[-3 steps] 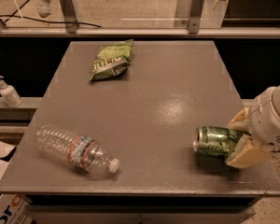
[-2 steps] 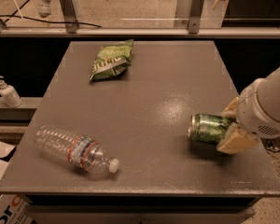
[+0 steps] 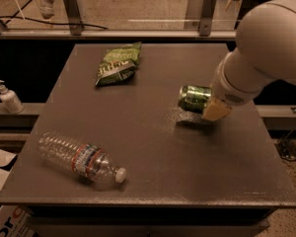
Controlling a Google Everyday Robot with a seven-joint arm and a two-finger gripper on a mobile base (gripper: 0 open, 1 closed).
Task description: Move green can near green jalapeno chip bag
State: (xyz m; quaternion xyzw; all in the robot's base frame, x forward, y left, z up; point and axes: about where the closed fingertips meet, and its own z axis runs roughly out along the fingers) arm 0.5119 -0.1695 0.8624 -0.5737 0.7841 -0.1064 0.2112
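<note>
The green can (image 3: pixel 194 97) lies on its side in my gripper (image 3: pixel 208 102), held just above the grey table (image 3: pixel 153 147) right of centre, with its shadow on the top below it. The gripper is shut on the can's right end; one tan fingertip (image 3: pixel 216 111) shows in front, and the other is hidden behind the white arm. The green jalapeno chip bag (image 3: pixel 117 63) lies flat at the table's back left, well apart from the can.
A clear plastic water bottle (image 3: pixel 79 158) lies on its side at the front left of the table. A white pump bottle (image 3: pixel 9 97) stands on a ledge left of the table. Metal posts and a glass rail run behind the far edge.
The gripper has carried the green can from the front right of the table up and leftward toward the middle, nearer the chip bag. The bag and the bottle have not moved.
</note>
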